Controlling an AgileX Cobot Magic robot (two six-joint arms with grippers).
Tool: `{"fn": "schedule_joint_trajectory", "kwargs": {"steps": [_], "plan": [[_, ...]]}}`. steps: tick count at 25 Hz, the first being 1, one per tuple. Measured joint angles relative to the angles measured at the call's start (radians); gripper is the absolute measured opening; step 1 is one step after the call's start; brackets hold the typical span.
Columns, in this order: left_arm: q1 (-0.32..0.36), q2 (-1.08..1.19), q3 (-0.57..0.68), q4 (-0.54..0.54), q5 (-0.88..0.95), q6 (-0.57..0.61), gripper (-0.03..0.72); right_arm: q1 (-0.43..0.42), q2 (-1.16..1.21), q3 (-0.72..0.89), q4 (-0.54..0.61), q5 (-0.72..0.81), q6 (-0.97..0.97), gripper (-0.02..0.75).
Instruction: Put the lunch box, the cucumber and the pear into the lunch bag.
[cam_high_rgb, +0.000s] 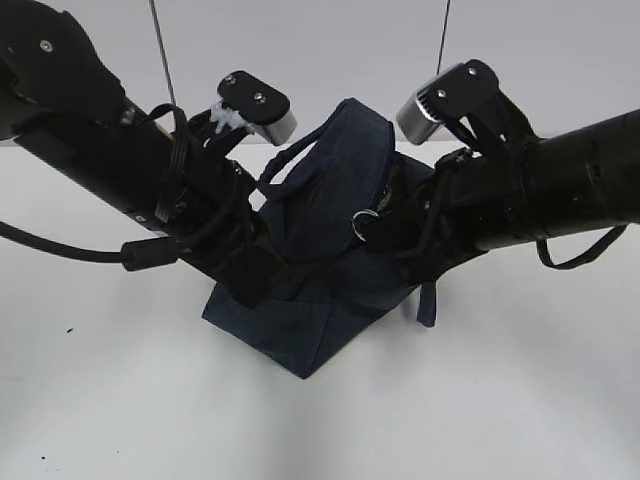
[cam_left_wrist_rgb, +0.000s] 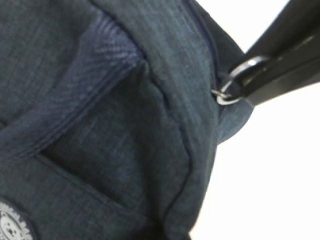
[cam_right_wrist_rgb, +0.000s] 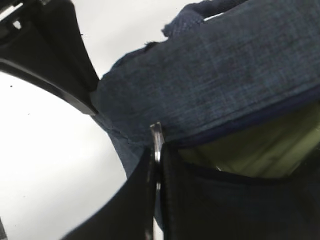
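Bag (cam_high_rgb: 320, 270): on your surface (cam_high_rgb: 520, 400), pinched between both arms. Right tool (cam_right_wrist_rgb: 156, 165) clenched on ring (cam_right_wrist_rgb: 156, 137), presumably to work the zip. Left tool: pressed against fabric as brace; jaws shut. Pale contents (cam_right_wrist_rgb: 250, 145) inside, unidentifiable.

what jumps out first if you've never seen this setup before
A large dark navy fabric lunch bag stands mid-table, squeezed between two black arms that reach in from left and right. The right gripper is pinched shut on the silver ring zip pull at the bag's top edge. Beside it, the opening shows a pale yellowish-green interior.
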Motion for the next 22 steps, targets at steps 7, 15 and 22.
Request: {"fn": "schedule_joint_trajectory", "kwargs": {"steps": [7,15,22], "plan": [[0.020,0.000,0.000,0.005,0.004,-0.027,-0.015,0.000,-0.009,-0.010,-0.238,0.048,0.206,0.006],[0.050,-0.004,0.000,0.001,0.018,-0.034,-0.015,0.000,-0.090,-0.027,-0.296,0.052,0.264,0.006],[0.053,-0.006,0.000,0.000,0.034,-0.034,-0.015,0.000,-0.003,-0.048,-0.297,-0.042,0.267,0.006]]}}
